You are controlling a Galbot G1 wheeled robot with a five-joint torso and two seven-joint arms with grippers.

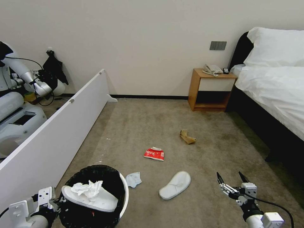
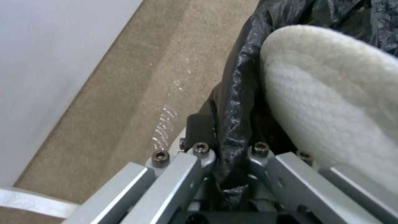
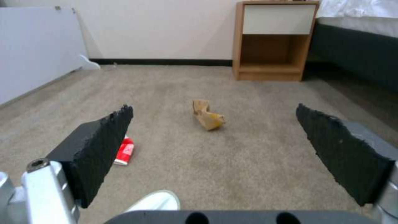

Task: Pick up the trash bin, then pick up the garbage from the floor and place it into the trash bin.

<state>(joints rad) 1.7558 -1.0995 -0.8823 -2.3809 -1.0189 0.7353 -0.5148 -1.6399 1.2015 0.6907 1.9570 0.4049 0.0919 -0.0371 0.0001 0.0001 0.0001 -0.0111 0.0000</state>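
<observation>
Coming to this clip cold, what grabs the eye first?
The trash bin at lower left, held at its bagged rim by the left hand, already carries a white slipper and a crumpled tissue. The right hand hangs open at lower right above the floor, where another slipper, a red packet and a brown paper bag lie.

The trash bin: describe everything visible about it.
The trash bin is a round white plastic tub lined with a crinkled black bag folded over most of its rim. It is held upright above the near left of the carpet, beside a long white panel. A white slipper lies tilted across its mouth with a crumpled tissue on top. The left gripper is shut on the bagged rim at the bin's left side.
</observation>
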